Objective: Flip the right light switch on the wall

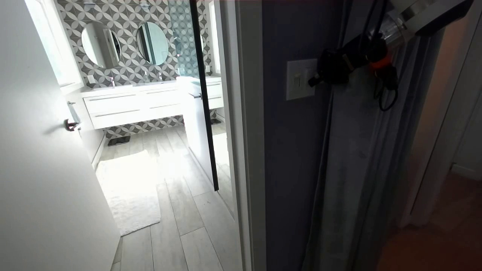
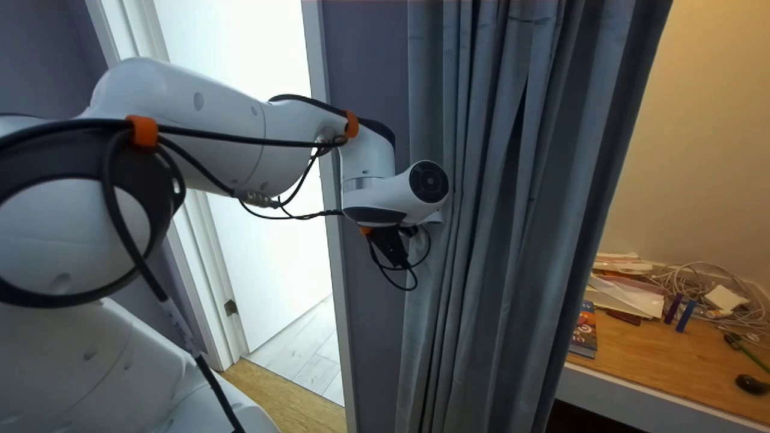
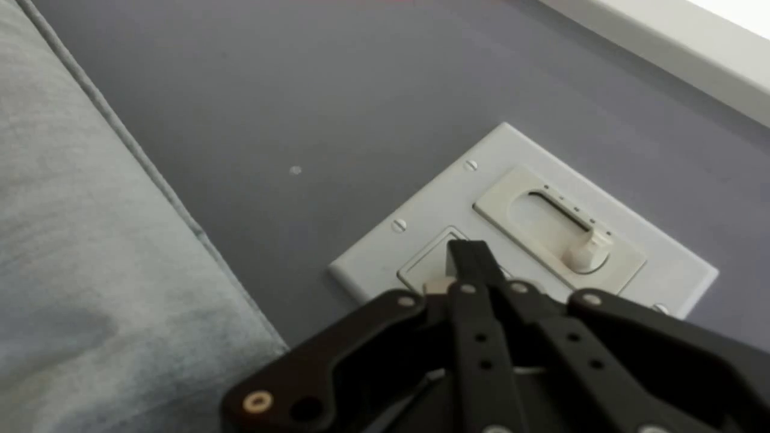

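The white switch plate (image 1: 293,90) is on the dull grey-mauve wall (image 1: 290,158); it also shows tilted in the wrist view (image 3: 376,255). It holds a slider dimmer (image 3: 535,222) and, beside it, a flat white rocker, the right light switch (image 3: 428,264). My gripper (image 3: 469,243) is shut with its fingertips together and nothing between them. Its tips are over the rocker and hide part of it. In an exterior view the gripper (image 1: 313,81) reaches the plate's right side. I cannot tell whether the tips touch the rocker. In an exterior view the arm hides the plate and the fingers.
A grey-blue curtain (image 1: 350,150) hangs close beside the plate and also borders the wrist view (image 3: 108,240). A white door frame (image 1: 252,150) stands on the wall's other side. A cable (image 1: 389,103) loops below the wrist. A desk (image 2: 668,361) with clutter stands beyond the curtain.
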`<act>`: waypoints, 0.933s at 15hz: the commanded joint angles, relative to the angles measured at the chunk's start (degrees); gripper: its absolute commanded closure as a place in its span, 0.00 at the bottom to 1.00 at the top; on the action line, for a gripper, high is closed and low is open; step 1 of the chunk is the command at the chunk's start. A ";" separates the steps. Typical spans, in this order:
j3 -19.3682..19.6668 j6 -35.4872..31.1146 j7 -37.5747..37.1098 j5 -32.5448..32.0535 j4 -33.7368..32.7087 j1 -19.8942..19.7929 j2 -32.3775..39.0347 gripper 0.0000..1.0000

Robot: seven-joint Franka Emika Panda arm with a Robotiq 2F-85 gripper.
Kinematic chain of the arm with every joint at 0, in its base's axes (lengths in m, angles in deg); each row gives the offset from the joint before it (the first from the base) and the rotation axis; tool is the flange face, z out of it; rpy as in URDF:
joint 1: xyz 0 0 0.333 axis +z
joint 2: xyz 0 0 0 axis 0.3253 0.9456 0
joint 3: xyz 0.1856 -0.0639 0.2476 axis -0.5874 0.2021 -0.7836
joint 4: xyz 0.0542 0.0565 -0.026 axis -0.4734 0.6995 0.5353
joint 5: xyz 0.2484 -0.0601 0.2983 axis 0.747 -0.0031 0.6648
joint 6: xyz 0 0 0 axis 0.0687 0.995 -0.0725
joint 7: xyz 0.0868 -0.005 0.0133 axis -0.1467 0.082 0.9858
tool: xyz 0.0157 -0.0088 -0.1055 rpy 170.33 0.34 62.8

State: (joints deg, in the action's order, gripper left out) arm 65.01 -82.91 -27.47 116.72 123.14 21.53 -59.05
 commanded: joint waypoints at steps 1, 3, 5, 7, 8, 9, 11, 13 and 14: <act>-0.07 0.31 0.75 0.76 -1.49 -0.93 1.03 1.00; 0.34 1.88 0.16 -1.30 -0.97 -1.75 -0.22 1.00; 0.78 3.28 -0.57 -3.49 -0.44 -2.80 -1.26 1.00; 1.16 4.93 -1.59 -6.45 -0.04 -3.97 -2.06 1.00; 1.51 6.26 -1.86 -7.80 0.04 -4.38 -2.49 0.98; 1.80 7.50 -2.07 -8.70 0.22 -4.70 -3.04 0.73; 2.57 10.69 -2.07 -10.56 0.37 -5.14 -4.15 0.69; 3.50 14.79 -1.83 -12.20 0.50 -5.47 -5.44 0.56; 3.94 16.72 -1.67 -13.13 0.55 -5.64 -6.06 0.49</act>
State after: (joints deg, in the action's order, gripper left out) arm 67.78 -71.62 -28.05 106.75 123.11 16.73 -62.21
